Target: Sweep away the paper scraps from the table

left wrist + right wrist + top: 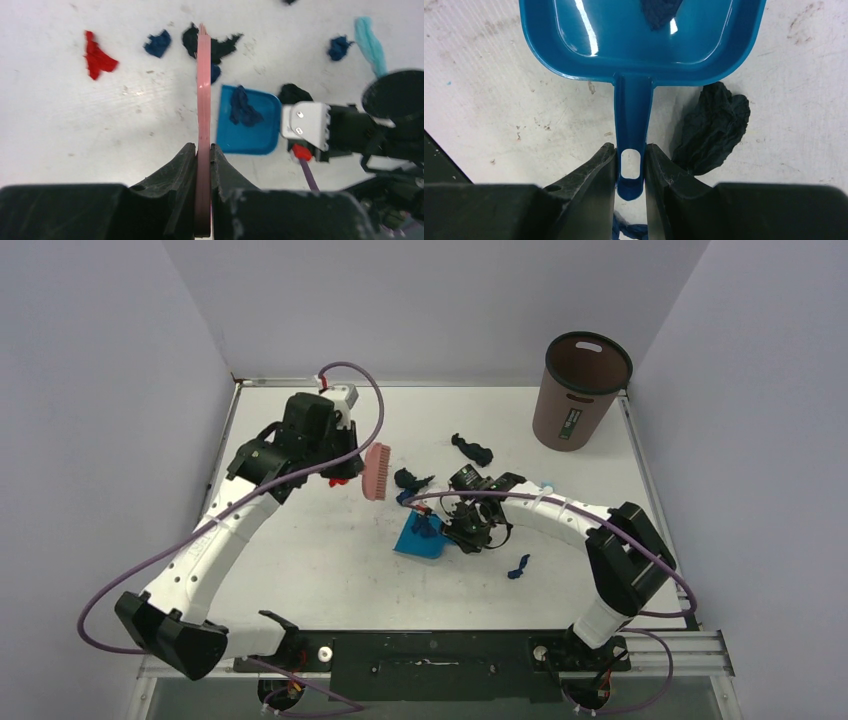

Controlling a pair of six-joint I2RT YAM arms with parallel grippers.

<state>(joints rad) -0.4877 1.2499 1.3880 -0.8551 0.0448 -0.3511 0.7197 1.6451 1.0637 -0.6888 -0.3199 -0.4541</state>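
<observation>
Presently the pink brush (pixel 377 472) is gripped edge-on by the left claw (pixel 204 150), its jaws clenched on the flat handle. The bristle head is held left of the middle of the desk (pixel 320 570). The bristles do not touch the surface.

The blue dustpan (pixel 589 30) is grasped by the right claw (pixel 630 157), whose jaws are closed on either side of the handle at its hanging hole. The pan is laid on the desk just beside the brush, with its open side turned toward it.

The paper scraps (pixel 220 45) are scattered over the middle of the desk. One dark blue scrap (pixel 242 107) is seen inside the pan. A black scrap (pixel 714 127) is found against the pan's rear rim, beside the handle. A red scrap (pixel 97 57) lies well apart, on the far side of the brush from the pan. A light-blue strip (pixel 371 42) is seen near the right arm.

A brown bin (pixel 583 390) is stood upright at the far right corner.
</observation>
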